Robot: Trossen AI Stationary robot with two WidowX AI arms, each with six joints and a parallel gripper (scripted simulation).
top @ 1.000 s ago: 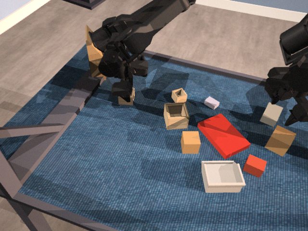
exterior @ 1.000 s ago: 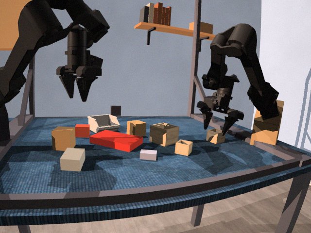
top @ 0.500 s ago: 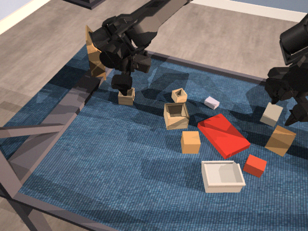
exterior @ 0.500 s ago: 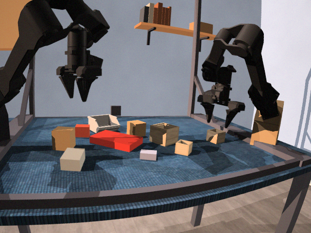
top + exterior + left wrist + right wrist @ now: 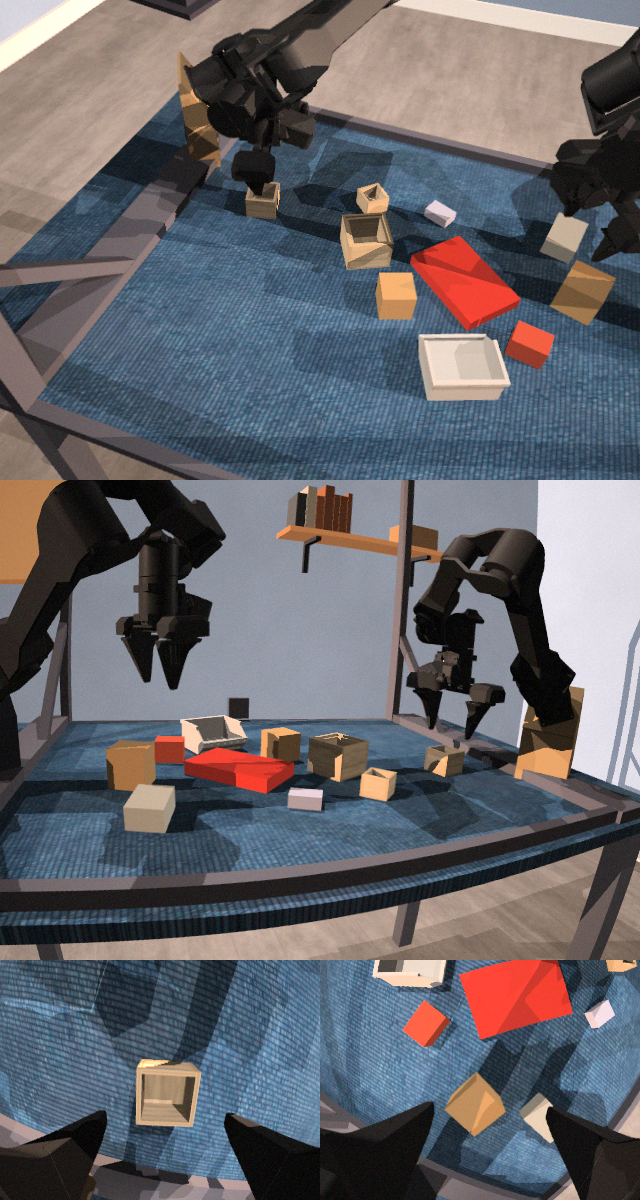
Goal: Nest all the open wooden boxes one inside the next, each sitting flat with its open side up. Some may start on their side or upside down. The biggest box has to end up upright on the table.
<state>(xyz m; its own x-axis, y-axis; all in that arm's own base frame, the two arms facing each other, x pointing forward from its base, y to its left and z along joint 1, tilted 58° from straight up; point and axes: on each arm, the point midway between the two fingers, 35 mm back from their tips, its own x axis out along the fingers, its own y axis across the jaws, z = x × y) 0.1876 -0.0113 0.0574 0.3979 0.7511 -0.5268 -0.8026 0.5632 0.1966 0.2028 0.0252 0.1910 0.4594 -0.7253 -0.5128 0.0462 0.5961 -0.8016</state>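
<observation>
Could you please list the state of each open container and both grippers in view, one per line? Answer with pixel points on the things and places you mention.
biggest wooden box [image 5: 369, 254] [image 5: 350, 761]: upright, open side up
medium wooden box [image 5: 261, 209] [image 5: 450, 763] [image 5: 165, 1121]: upright, nothing inside
smallest wooden box [image 5: 374, 203] [image 5: 376, 788]: upright, not nested
white tray [image 5: 463, 390] [image 5: 193, 736] [image 5: 412, 979]: upright
left gripper [image 5: 256, 188] [image 5: 449, 733] [image 5: 166, 1114]: fingers open
right gripper [image 5: 583, 232] [image 5: 160, 684] [image 5: 492, 1110]: fingers open
</observation>
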